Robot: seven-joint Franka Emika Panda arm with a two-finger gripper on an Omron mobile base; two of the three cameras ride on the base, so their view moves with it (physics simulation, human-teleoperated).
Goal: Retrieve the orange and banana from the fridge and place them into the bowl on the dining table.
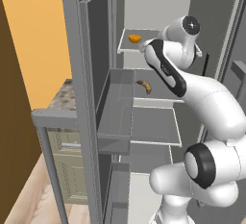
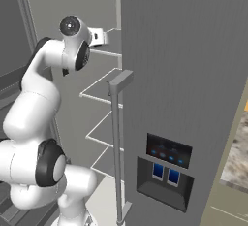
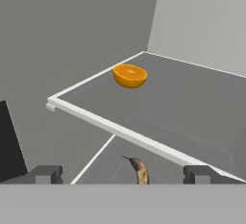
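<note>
The tall grey side-by-side fridge [image 1: 103,122] stands with its door swung wide, and the white arm reaches into it from the lower right of the left base frame. The small bright-orange fruit, the orange [image 3: 130,75], rests on an upper grey shelf [image 3: 192,98], above centre in the hand frame and in the upper middle of the left base frame. The small curved yellow banana with brown spots [image 3: 139,169] lies on the shelf below, at the bottom centre of the hand frame. The two-finger tool [image 3: 125,175] points at the shelves with its jaws spread fully apart and nothing between them; its dark fingertips [image 3: 45,174] sit at the bottom of the hand frame, either side of the banana but short of both fruits. As I judge it, the task is at an early stage: the fridge is open and the reach is under way, yet neither fruit is grasped, so both pickups and both trips to the bowl on the dining table remain.
</note>
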